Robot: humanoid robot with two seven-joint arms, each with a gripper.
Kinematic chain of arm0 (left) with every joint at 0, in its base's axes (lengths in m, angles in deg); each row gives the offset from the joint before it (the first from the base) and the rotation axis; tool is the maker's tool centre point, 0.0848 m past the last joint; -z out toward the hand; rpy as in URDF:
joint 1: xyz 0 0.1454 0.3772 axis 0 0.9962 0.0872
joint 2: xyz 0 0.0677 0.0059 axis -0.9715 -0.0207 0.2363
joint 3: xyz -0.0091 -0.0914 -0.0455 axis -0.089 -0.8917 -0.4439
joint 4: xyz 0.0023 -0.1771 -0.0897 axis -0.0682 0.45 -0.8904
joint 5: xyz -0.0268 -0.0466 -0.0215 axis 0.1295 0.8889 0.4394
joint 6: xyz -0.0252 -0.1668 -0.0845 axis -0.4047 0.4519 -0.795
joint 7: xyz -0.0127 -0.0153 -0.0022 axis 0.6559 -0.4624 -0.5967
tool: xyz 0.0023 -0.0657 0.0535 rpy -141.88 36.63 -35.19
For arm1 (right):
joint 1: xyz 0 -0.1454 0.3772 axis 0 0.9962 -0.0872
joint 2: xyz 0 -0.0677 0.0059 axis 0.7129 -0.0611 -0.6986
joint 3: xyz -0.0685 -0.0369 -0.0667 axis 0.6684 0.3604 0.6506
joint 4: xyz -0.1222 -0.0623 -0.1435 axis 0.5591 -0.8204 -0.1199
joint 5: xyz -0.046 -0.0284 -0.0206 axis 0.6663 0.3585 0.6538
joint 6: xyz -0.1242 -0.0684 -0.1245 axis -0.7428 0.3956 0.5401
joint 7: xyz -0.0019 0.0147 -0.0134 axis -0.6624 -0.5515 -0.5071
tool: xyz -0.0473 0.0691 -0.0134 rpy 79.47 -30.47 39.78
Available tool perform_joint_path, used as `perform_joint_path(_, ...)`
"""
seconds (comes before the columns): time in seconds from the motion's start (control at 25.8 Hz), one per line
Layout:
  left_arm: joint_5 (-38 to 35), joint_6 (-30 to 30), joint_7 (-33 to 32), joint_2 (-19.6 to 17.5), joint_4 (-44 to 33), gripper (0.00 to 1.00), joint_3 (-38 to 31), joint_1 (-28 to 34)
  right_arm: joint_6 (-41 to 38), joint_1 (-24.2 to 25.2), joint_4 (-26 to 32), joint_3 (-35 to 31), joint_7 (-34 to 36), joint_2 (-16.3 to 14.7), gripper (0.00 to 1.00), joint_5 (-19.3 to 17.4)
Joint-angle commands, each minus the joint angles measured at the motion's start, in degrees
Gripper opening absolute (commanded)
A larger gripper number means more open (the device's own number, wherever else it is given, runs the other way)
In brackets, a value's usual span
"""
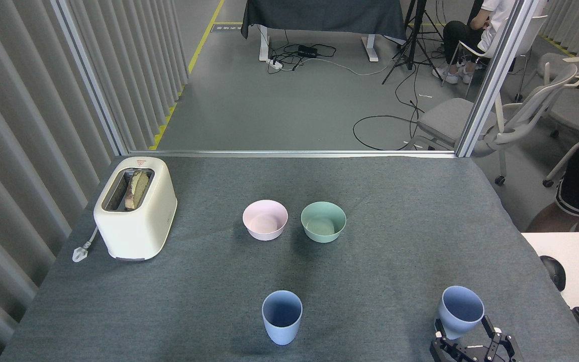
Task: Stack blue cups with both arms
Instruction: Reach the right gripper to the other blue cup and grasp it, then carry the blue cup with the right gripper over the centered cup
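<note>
Grey tabletop (395, 211) carries everything: at five o'clock my right gripper (463, 332) sits with jaws spread around the right blue cup (458, 310), not yet closed, and I see no left gripper. Nearer centre stands the other blue cup (282, 317), untouched, so stacking hasn't begun. Beyond sit the pink bowl (265, 219) and green bowl (323, 221).

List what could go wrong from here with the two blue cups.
The right pincer is open, its fingers either side of the base of the right cup; a fast or off-centre close might tip it.

That cup stands near the front right corner of the table, so a knock could send it off.

The left cup stands far off, so the carry is long.
</note>
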Motion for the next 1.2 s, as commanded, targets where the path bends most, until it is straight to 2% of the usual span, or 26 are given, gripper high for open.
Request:
perform_joint_path(0.0,-0.01,-0.02,0.08,0.00,0.00,1.00,0.00,0.00,0.03,-2.06,-1.45,0.01,-0.01,-0.03,1.00,-0.04)
perform_joint_path(0.46,0.08,0.07,0.08,0.00,0.09,1.00,0.00,0.00,0.38,-5.22,-5.23,0.01,-0.01,0.23,0.99,0.05)
perform_joint_path(0.58,0.08,0.07,0.08,0.00,0.18,1.00,0.08,0.00,0.47,-5.31,-5.41,0.01,0.25,0.32,0.92,0.05)
perform_joint_path(0.81,0.08,0.07,0.08,0.00,0.27,1.00,0.09,0.09,0.47,-5.40,-5.15,-0.08,0.69,0.41,0.71,0.05)
perform_joint_path(0.89,0.08,0.16,0.08,0.00,0.27,1.00,0.09,0.09,0.47,-5.40,-4.18,-0.08,0.60,0.67,0.70,-0.04)
perform_joint_path(1.01,0.08,0.16,0.08,0.00,0.18,1.00,0.09,0.09,0.64,-6.45,-2.07,0.53,0.08,1.99,0.69,0.23)
perform_joint_path(1.16,0.08,0.25,0.08,0.17,0.09,1.00,0.17,0.00,3.19,-12.96,-1.63,6.24,-3.08,6.82,0.69,1.98)
